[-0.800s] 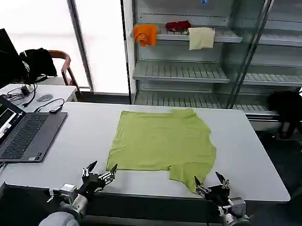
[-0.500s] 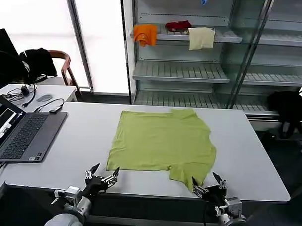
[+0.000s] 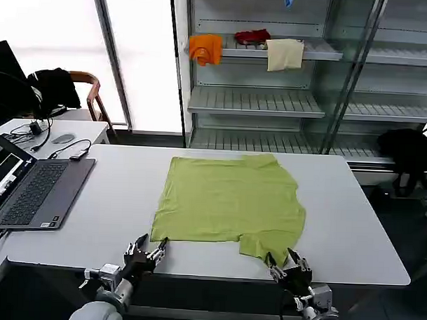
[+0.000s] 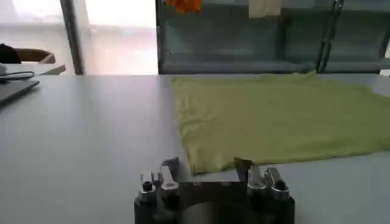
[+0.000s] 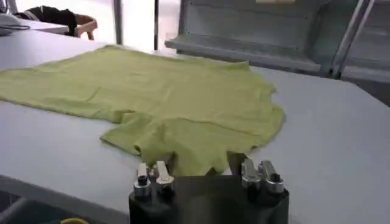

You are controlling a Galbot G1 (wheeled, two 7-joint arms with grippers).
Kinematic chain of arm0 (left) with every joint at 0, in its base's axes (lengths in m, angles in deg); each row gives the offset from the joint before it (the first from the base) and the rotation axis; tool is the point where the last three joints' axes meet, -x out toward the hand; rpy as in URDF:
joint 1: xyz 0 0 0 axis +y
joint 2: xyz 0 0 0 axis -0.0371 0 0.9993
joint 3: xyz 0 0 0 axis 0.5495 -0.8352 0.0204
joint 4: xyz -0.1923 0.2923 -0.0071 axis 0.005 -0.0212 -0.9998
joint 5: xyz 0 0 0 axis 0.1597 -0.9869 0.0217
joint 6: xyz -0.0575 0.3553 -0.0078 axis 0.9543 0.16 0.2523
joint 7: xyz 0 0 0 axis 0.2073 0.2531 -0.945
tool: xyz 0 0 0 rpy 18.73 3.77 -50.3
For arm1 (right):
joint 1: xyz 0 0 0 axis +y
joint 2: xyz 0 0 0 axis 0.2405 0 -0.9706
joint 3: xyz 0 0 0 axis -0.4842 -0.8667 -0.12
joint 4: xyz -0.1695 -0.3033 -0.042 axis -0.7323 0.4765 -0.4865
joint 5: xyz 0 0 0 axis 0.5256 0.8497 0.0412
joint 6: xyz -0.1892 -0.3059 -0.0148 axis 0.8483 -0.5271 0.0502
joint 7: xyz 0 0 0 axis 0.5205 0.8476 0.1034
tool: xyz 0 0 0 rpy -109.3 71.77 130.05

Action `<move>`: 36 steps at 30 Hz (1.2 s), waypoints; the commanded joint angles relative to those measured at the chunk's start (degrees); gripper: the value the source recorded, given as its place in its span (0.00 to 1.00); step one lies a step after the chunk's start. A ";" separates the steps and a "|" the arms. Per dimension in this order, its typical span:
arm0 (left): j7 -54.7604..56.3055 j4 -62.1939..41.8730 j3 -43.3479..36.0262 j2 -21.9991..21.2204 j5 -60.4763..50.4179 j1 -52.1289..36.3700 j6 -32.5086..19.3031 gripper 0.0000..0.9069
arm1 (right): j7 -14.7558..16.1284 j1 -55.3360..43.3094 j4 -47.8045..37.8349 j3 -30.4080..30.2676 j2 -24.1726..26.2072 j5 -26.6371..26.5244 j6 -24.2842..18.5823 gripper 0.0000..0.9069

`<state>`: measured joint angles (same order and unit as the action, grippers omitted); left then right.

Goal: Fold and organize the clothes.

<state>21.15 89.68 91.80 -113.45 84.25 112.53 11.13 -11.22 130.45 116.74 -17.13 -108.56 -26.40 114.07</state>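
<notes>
Both end effectors have been closing in on the T-shirt's (image 3: 229,200) near hem since the earlier frames. The left end effector (image 3: 146,251) is hovering open and empty just beside the near left corner. The right end effector (image 3: 285,265) is straddling the near sleeve, fingers spread. The T-shirt is lying flat on the white surface (image 3: 121,199).

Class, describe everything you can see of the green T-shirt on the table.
The T-shirt is lime yellow-green, plain on the side showing, and looks like soft cotton. It lies spread nearly flat on the white table, slightly wrinkled, with one short sleeve reaching towards the near edge. The left gripper sits at its near left corner, jaws open. The right gripper sits at the sleeve's tip, jaws open. Neither holds the cloth.
</notes>
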 commanded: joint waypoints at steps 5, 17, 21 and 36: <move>-0.16 -1.43 -0.39 0.15 0.10 -0.67 0.33 0.00 | 0.10 -0.30 -0.18 -0.30 -0.37 0.61 -0.33 0.00; 1.38 -0.76 -0.76 -0.22 1.41 -1.64 -1.92 0.00 | -2.87 -3.11 0.37 -0.28 -1.75 -2.94 -1.37 0.00; 1.70 1.09 -0.07 -0.03 2.05 -2.51 -1.84 0.00 | -3.98 -7.22 0.51 0.00 -2.33 -3.97 -1.00 0.00; 1.22 -3.15 -1.79 0.45 4.98 -12.95 3.02 0.00 | -5.46 -24.00 -11.81 -1.31 -5.79 -2.58 2.39 0.00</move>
<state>22.13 88.54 90.46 -112.95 88.35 104.20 12.80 -16.09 114.32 110.72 -18.26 -113.30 -28.79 115.84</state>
